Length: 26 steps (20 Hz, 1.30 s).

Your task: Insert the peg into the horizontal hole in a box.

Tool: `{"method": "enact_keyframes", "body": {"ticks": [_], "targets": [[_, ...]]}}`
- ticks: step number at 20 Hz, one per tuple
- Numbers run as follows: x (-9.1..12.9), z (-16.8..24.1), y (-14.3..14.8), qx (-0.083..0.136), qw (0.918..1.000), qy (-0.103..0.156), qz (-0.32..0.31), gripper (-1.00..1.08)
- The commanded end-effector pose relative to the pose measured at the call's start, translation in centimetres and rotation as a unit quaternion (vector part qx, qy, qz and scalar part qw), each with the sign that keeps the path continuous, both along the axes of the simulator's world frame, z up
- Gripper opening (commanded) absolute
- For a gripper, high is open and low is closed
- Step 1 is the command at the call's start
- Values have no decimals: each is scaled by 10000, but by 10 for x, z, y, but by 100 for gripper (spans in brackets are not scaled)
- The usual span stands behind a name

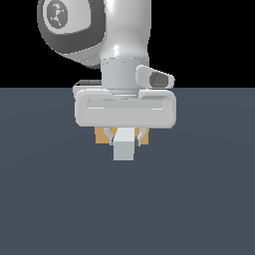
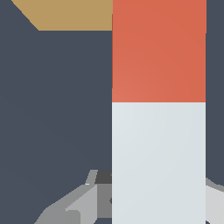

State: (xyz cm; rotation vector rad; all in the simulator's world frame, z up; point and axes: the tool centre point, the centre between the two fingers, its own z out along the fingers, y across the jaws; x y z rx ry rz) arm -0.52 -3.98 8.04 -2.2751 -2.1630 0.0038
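Observation:
In the exterior view my gripper (image 1: pixel 124 135) hangs under the white hand, shut on the peg (image 1: pixel 124 148), whose pale grey-white end faces the camera. Behind the peg and the fingers, slivers of the tan-orange box (image 1: pixel 103 135) show on both sides. The hole is hidden behind the peg and gripper. In the wrist view the peg (image 2: pixel 158 144) runs away from the camera, pale along the near part and red-orange at the far part, which points toward the box (image 2: pixel 72 15). Grey fingers (image 2: pixel 74 205) flank the peg's pale part.
A flat dark blue-grey floor (image 1: pixel 199 199) surrounds the box. The arm's white and grey links (image 1: pixel 94 30) rise above the hand against a black background.

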Motion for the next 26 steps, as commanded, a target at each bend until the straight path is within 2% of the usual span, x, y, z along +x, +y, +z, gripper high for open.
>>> {"method": "enact_keyframes", "body": {"ticks": [1, 8, 12, 22, 26], "targets": [[0, 1, 0, -1, 10000, -9, 4, -100], [0, 2, 0, -1, 10000, -10, 15, -100], [0, 2, 9, -1, 10000, -10, 15, -100], [3, 3, 80, -1, 10000, -21, 16, -100], [4, 3, 98, -1, 10000, -25, 16, -100]]}}
